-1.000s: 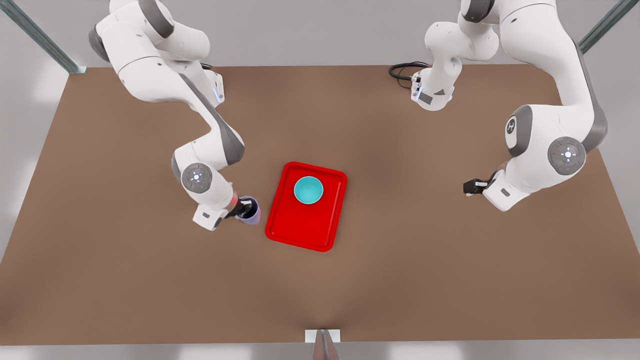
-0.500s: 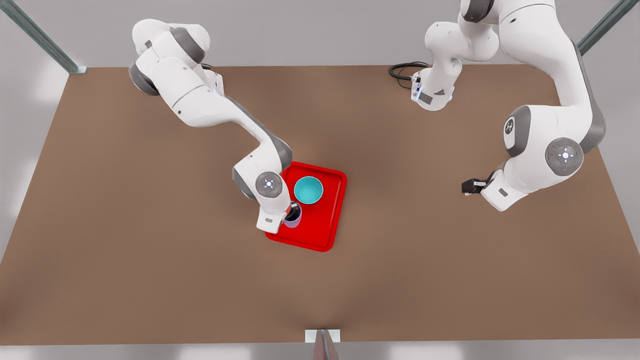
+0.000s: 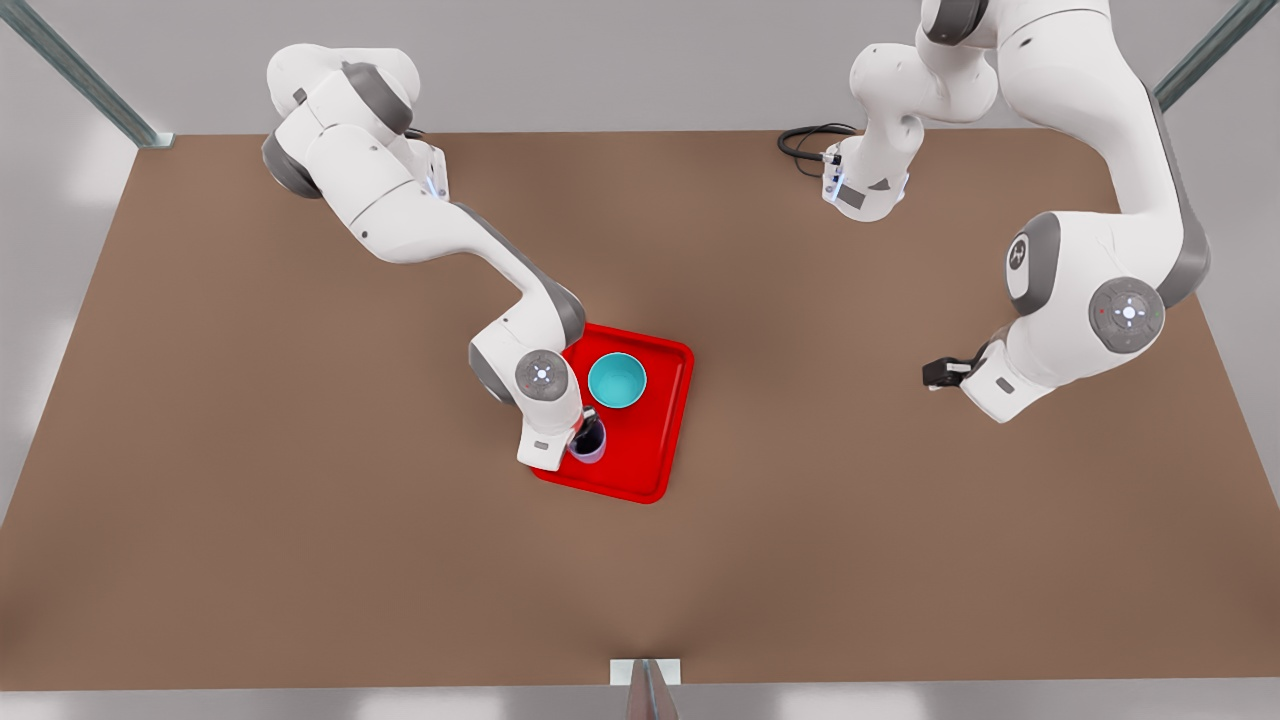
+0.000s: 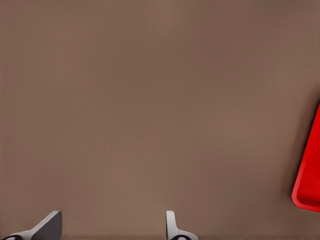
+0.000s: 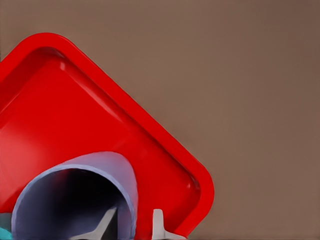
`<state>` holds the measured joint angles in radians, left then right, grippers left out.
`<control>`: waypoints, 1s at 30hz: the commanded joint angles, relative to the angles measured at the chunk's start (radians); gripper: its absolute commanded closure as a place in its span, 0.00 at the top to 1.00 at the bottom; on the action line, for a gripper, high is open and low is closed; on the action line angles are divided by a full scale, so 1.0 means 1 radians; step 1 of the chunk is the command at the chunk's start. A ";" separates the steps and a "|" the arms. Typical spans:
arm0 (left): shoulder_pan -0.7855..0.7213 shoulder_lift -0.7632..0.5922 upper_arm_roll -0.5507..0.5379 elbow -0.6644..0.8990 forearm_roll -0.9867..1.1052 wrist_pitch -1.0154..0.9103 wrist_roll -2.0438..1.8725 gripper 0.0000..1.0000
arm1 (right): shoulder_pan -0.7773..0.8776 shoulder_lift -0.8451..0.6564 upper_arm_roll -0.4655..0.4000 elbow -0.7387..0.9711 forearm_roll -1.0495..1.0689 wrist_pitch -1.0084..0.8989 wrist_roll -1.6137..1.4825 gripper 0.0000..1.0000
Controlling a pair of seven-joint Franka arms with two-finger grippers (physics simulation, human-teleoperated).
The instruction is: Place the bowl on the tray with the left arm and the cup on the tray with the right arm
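Front view: the right gripper (image 3: pixel 583 437) hangs over the red tray (image 3: pixel 650 480), at the corner nearest the arm's own base side, with its fingers parted around one wall of the lavender cup (image 3: pixel 590 444). One finger sits inside the cup and the other outside, as the right wrist view confirms: the right gripper (image 5: pixel 131 225) straddles the cup's (image 5: pixel 107 167) rim, with the tray's (image 5: pixel 60 110) floor directly beneath and its rounded corner just beyond the fingertips. Whether the cup's base already rests on the tray floor cannot be told.

Just past the cup, farther onto the tray, sits the teal bowl (image 3: pixel 617 380), upright and free of any grip. That half of the task looks finished.

Well away from the tray, toward the front view's right, the left gripper (image 3: pixel 938 373) waits above the bare brown table (image 3: pixel 300 550). In the left wrist view the left gripper (image 4: pixel 110 227) shows fingers spread wide, holding nothing.

The step in hand appears to be setting down the cup. Next, the right gripper would need to lift straight up so the inner finger clears the rim without tipping the cup or nudging the bowl.
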<state>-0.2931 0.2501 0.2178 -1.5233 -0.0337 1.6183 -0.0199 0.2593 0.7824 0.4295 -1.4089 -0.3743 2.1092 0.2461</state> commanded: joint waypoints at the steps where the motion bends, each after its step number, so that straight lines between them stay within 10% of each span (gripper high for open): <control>1: 0.000 0.000 0.000 0.000 0.002 0.000 0.000 1.00 | 0.000 0.000 0.000 0.001 0.000 0.000 -0.002 0.77; 19: 0.006 -0.012 0.037 0.023 0.006 -0.008 -0.006 1.00 | -0.077 -0.063 0.032 0.004 0.012 -0.054 -0.074 1.00; 24: 0.000 -0.023 0.034 0.077 0.006 -0.064 -0.006 1.00 | -0.494 -0.356 0.229 0.002 0.116 -0.298 -0.068 1.00; 26: 0.002 -0.023 0.032 0.077 0.006 -0.066 -0.005 1.00 | -0.316 -0.672 -0.207 -0.175 0.348 -0.382 -0.145 1.00; 30: 0.002 -0.023 0.031 0.078 0.005 -0.072 -0.006 1.00 | -0.368 -0.736 -0.218 -0.182 0.351 -0.440 -0.162 1.00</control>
<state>-0.2916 0.2262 0.2486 -1.4450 -0.0280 1.5448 -0.0261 -0.2069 0.0471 0.2082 -1.5904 -0.0216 1.6678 0.0696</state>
